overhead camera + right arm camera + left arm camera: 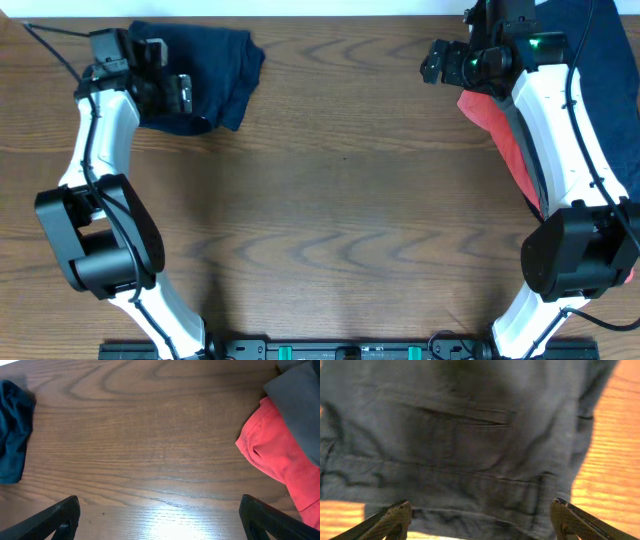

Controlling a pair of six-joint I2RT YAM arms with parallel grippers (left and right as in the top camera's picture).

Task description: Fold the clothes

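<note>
We had the whole middle of the wooden table (340,200) wide open. Navy shorts (225,70) blocked the far-left corner; the coral-red garment (485,115) and a navy piece (612,90) crowded the right edge.

No legible text, label, brand, number or sign anywhere in any view

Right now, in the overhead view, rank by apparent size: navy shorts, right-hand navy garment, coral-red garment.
1-2. navy shorts and right-hand navy garment: alike, unranked; the latter is cut by the frame edge.
3. coral-red garment, partly hidden under the right arm.
</note>
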